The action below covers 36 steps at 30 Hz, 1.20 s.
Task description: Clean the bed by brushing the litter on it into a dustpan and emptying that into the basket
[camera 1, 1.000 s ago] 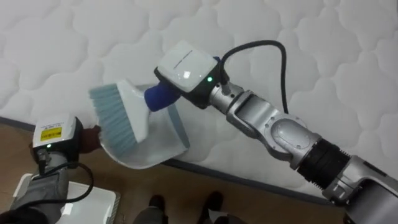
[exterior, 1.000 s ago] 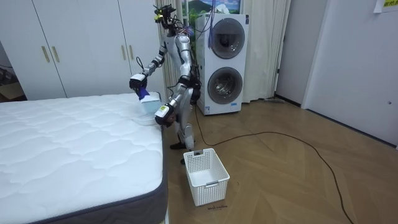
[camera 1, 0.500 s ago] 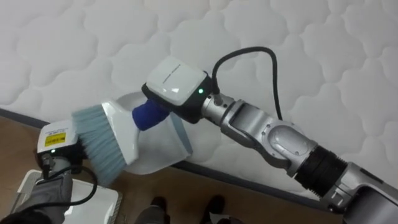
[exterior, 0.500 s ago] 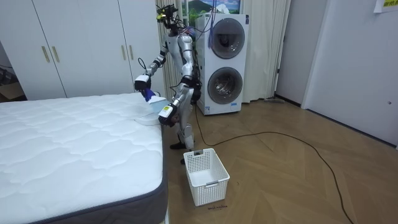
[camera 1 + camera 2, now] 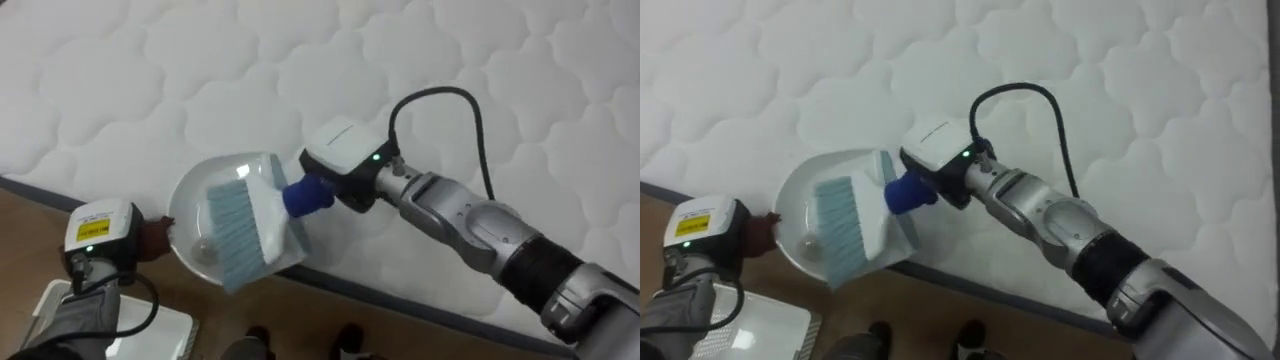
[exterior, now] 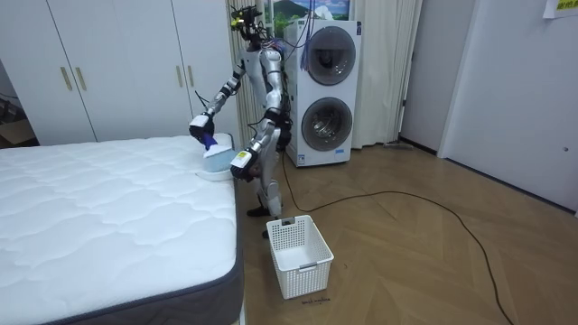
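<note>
While the left hand (image 5: 100,235) holds the dustpan (image 5: 190,212) at the mattress (image 5: 450,60) edge and the right hand (image 5: 345,160) grips the brush (image 5: 245,215), a hard push could tip it over.

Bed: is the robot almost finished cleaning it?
The mattress in view looks clean. Now the right hand holds the brush over the dustpan, held by the left hand at the bed's edge. Still left, probably: emptying the dustpan, perhaps into the basket on the floor.
</note>
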Tool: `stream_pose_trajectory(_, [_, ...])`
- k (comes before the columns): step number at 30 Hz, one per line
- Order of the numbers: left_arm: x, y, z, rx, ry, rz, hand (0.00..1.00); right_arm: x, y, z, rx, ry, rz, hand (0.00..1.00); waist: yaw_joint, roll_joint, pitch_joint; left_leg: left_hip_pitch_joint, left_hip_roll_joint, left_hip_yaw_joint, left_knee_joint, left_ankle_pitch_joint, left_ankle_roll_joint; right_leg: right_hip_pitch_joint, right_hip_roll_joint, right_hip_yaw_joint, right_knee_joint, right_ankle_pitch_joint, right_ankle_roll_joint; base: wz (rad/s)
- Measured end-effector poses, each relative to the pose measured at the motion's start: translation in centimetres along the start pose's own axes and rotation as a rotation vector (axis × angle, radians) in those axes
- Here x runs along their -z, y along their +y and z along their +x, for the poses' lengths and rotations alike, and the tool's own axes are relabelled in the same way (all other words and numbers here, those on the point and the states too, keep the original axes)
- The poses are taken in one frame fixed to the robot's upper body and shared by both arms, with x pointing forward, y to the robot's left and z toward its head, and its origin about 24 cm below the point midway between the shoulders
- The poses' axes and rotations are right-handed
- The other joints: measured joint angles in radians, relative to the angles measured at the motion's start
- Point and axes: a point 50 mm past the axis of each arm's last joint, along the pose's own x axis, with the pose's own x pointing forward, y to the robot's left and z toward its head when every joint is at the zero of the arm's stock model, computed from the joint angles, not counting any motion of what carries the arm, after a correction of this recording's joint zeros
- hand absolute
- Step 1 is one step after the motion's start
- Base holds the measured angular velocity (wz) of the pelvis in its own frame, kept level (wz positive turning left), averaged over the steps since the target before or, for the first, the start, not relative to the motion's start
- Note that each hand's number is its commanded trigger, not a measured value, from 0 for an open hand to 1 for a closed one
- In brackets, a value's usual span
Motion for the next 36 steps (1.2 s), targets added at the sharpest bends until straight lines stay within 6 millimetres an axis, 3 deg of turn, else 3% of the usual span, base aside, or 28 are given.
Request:
stream_pose_trajectory(4, [-0.2,0.0,-0.1,-0.019,-0.014,0.003,1.0,2.6,0.9,-1.3,0.076,0.138,0.093,1.0,0.0,0.017,0.0066,0.024,-0.006,0.0,-0.004,-0.002,0.004,0.021,-0.004,0.005,-0.001,-0.003,0.006,0.02])
stream_pose_trajectory(10, [-0.8,-0.5,-0.5,-0.049,0.008,-0.065,1.0,5.5,4.6,-5.4,0.112,0.38,0.256,1.0,-0.034,0.06,-0.0009,0.089,-0.025,0.003,-0.035,-0.005,0.015,0.075,-0.022,0.006,-0.003,-0.017,0.028,0.04])
stream_pose_trajectory(15, [-0.8,-1.2,-2.0,-0.102,-0.005,-0.139,1.0,7.3,7.4,-9.5,0.175,0.587,0.442,1.0,-0.084,0.065,-0.0166,0.199,-0.033,0.017,-0.116,0.008,0.022,0.161,-0.018,0.027,-0.043,-0.025,0.044,-0.04])
stream_pose_trajectory(17, [-0.3,-1.9,-2.9,-0.089,0.01,-0.157,1.0,7.9,8.4,-11.2,0.202,0.679,0.533,1.0,-0.1,0.067,-0.034,0.245,-0.029,0.025,-0.149,0.008,0.021,0.203,-0.008,0.03,-0.074,-0.024,0.047,-0.13])
stream_pose_trajectory(18, [0.2,-2.5,-3.5,-0.076,0.029,-0.165,1.0,8.3,9.1,-12.5,0.221,0.748,0.603,0.87,-0.111,0.068,-0.0479,0.275,-0.027,0.027,-0.172,0.009,0.02,0.228,0.0,0.035,-0.092,-0.022,0.05,-0.12])
stream_pose_trajectory(19, [0.4,-2.6,-3.7,-0.076,0.038,-0.169,1.0,8.5,9.4,-13.1,0.234,0.782,0.633,0.57,-0.112,0.066,-0.0512,0.291,-0.026,0.03,-0.182,0.01,0.019,0.238,0.002,0.039,-0.097,-0.023,0.051,-0.15])
stream_pose_trajectory(20, [0.8,-2.6,-3.9,-0.081,0.053,-0.176,1.0,8.9,9.7,-14.1,0.26,0.838,0.674,0.09,-0.114,0.065,-0.0526,0.316,-0.025,0.034,-0.197,0.01,0.018,0.257,0.007,0.046,-0.108,-0.023,0.052,-0.14])
stream_pose_trajectory(21, [1.0,-2.6,-3.9,-0.087,0.067,-0.186,1.0,9.3,10.1,-15.2,0.286,0.892,0.712,0.0,-0.121,0.067,-0.0544,0.333,-0.023,0.034,-0.207,0.01,0.018,0.275,0.012,0.051,-0.119,-0.023,0.054,-0.09])
stream_pose_trajectory(24, [1.6,-2.2,-4.3,-0.126,0.107,-0.235,1.0,9.9,10.9,-17.3,0.347,1.01,0.804,0.0,-0.136,0.07,-0.0576,0.378,-0.022,0.043,-0.241,0.012,0.016,0.31,0.019,0.059,-0.14,-0.023,0.059,-0.04])
stream_pose_trajectory(31, [1.6,-2.1,-5.4,-0.158,0.103,-0.288,1.0,10.5,11.3,-18.9,0.441,1.128,0.915,0.0,-0.161,0.088,-0.0662,0.472,-0.023,0.048,-0.304,0.012,0.015,0.4,0.029,0.064,-0.18,-0.028,0.071,-0.01])
stream_pose_trajectory(36, [1.8,-2.4,-6.2,-0.151,0.098,-0.297,1.0,10.4,12.6,-21.2,0.476,1.234,1.001,0.0,-0.179,0.104,-0.0729,0.496,-0.027,-0.003,-0.309,0.013,0.015,0.455,0.033,0.076,-0.209,-0.036,0.087,0.28])
